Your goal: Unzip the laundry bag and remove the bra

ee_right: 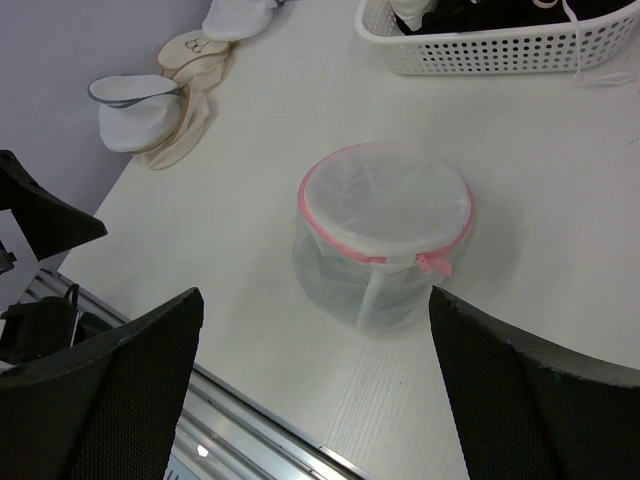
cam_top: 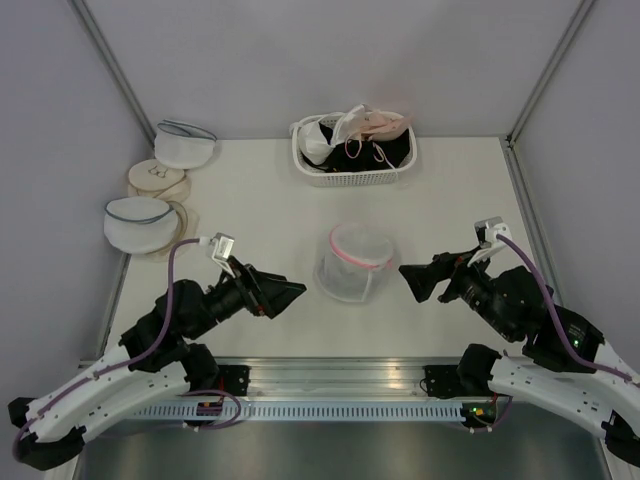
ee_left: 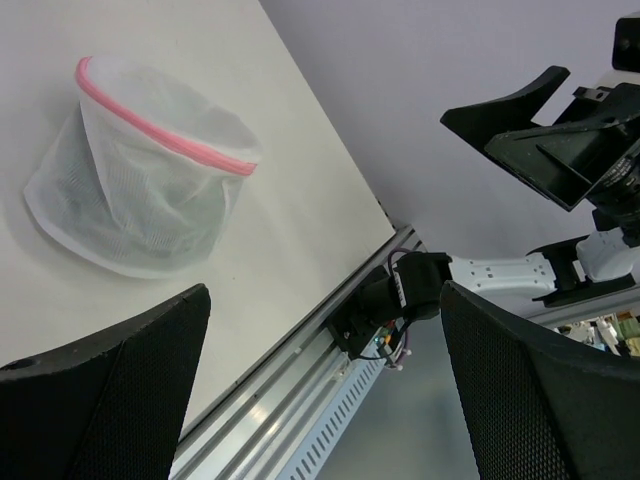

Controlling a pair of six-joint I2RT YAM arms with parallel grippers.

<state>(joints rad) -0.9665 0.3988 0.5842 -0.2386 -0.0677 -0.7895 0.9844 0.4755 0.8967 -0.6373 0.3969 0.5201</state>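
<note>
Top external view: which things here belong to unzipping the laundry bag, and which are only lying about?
For the job: laundry bag; pink zipper pull; left end effector and right end effector, both open. The bra cannot be made out.

Lying about: white basket of garments; far blue-trimmed mesh bag; near blue-trimmed mesh bag; beige round items.

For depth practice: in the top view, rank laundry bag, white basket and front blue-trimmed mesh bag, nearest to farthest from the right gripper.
From the right gripper:
1. laundry bag, just left of it.
2. white basket, at the back.
3. front blue-trimmed mesh bag, far left.
</note>
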